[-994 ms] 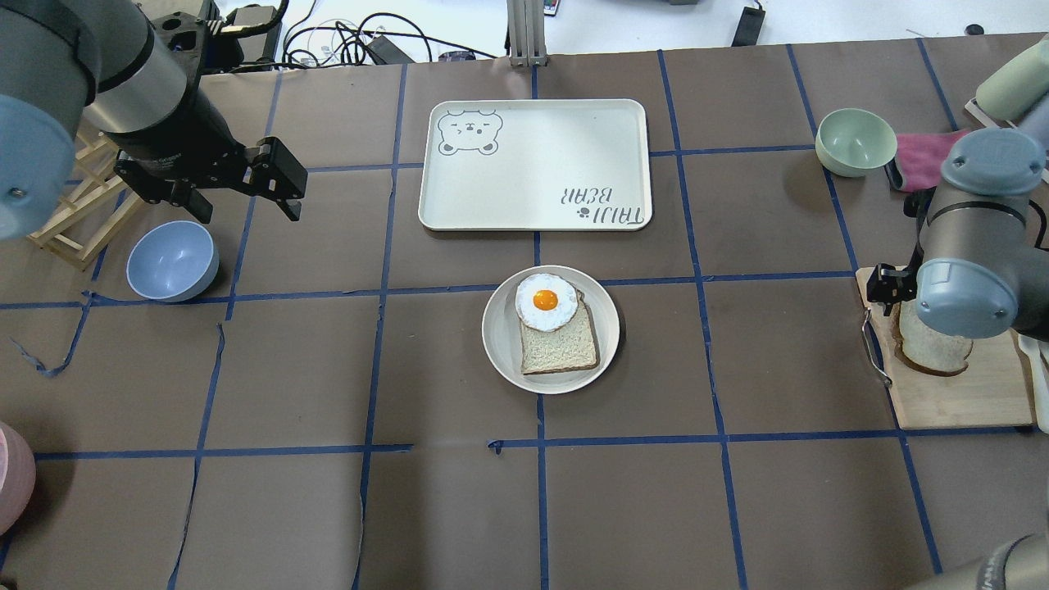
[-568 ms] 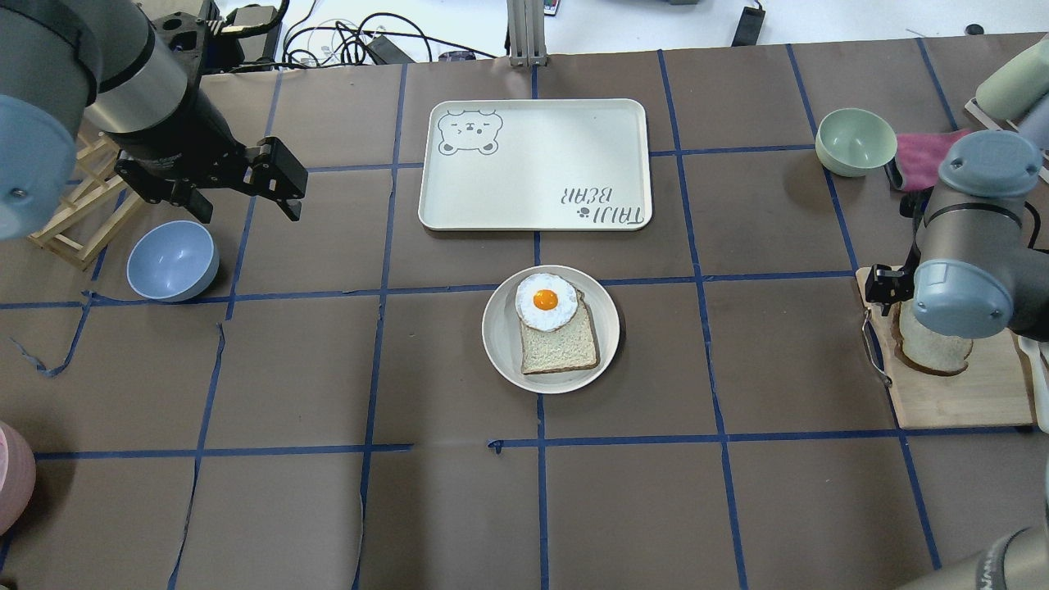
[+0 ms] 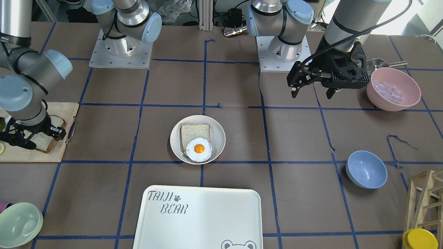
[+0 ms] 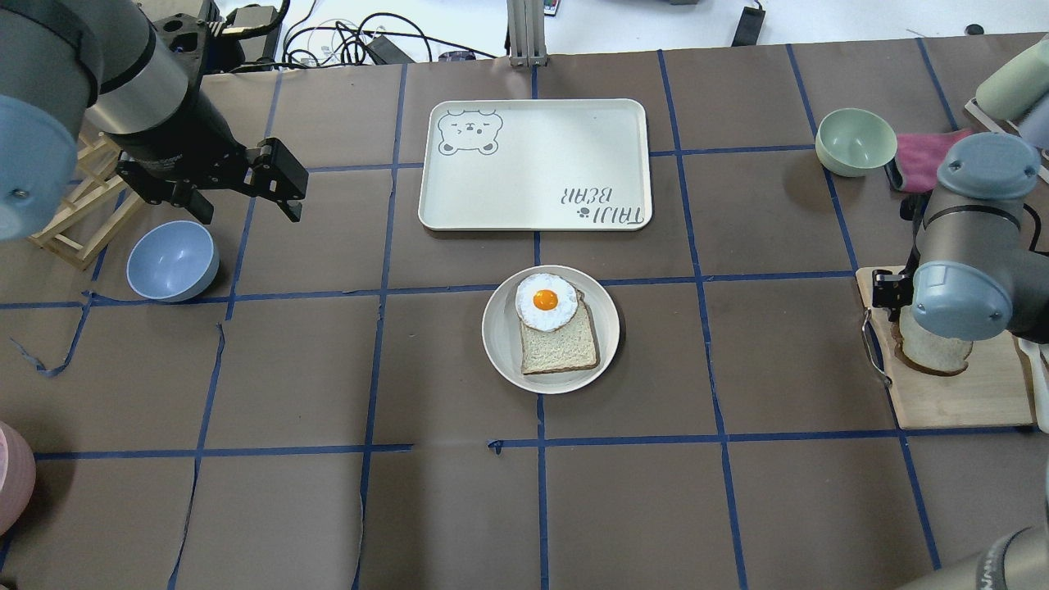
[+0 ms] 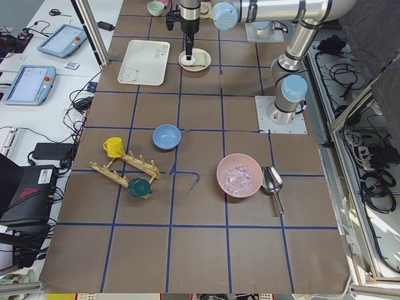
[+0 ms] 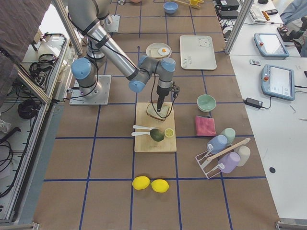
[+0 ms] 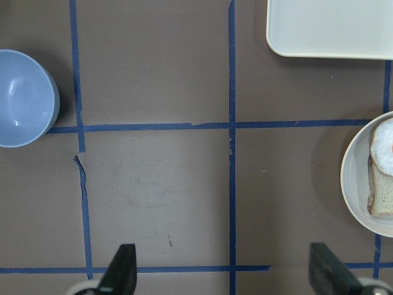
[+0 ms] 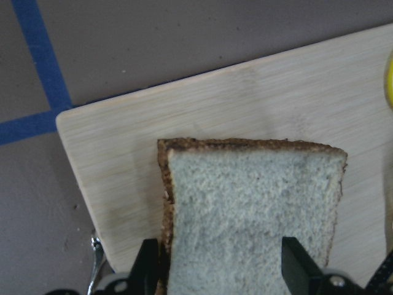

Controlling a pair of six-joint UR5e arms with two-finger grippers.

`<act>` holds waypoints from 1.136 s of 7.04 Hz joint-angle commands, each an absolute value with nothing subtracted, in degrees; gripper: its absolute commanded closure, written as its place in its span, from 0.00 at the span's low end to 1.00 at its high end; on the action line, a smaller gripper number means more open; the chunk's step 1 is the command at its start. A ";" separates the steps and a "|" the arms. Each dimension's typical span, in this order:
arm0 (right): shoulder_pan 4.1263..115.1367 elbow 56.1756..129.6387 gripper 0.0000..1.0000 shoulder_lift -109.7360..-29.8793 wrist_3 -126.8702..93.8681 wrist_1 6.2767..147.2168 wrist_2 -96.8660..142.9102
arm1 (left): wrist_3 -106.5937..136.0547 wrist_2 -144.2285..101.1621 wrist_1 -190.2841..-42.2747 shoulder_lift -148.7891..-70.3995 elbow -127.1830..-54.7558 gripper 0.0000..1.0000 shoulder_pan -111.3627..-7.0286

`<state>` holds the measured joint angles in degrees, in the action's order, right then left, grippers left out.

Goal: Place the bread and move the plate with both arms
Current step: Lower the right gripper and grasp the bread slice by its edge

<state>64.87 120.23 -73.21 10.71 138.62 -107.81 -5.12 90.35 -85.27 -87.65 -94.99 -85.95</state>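
Note:
The bread (image 4: pixel 938 354), a slice with a dark brown crust, lies on the wooden cutting board (image 4: pixel 983 397) at the table's right; it also shows in the right wrist view (image 8: pixel 252 209). My right gripper (image 8: pixel 221 273) is open just over it, one finger near each side edge (image 3: pixel 37 137). The plate (image 4: pixel 500 340) sits mid-table and holds a squarer pale slice (image 4: pixel 565 348) with a fried egg (image 4: pixel 545 301) on top. My left gripper (image 4: pixel 246 209) is open and empty, hovering far left of the plate (image 7: pixel 356 184).
The white TAIJI BEAR tray (image 4: pixel 533 164) lies behind the plate. A blue bowl (image 4: pixel 172 260) and a wooden rack (image 4: pixel 74 217) sit under my left arm. A green bowl (image 4: pixel 855 141) and pink cloth (image 4: pixel 922 156) are at back right. A pink bowl (image 3: pixel 392 88) stands near the left gripper.
My right arm has shifted slightly, with its gripper staying over the bread on the board. The left arm, plate and bread have not moved.

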 commanded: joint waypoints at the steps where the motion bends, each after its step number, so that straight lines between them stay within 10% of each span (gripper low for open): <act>1: 64.86 120.23 0.45 -73.13 10.46 138.78 -107.41 | -5.19 90.44 -85.25 -87.63 -94.92 0.00 -85.96; 5: 64.95 119.88 0.27 -73.21 10.37 140.96 -106.79 | -5.10 90.44 -85.25 -87.71 -95.01 0.00 -85.87; 8: 64.95 120.06 0.45 -71.11 10.72 141.94 -107.14 | -5.10 90.44 -85.25 -87.80 -94.92 0.00 -85.96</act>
<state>64.95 120.09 -72.06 10.57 141.78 -106.91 -5.14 90.42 -85.30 -87.77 -95.03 -85.88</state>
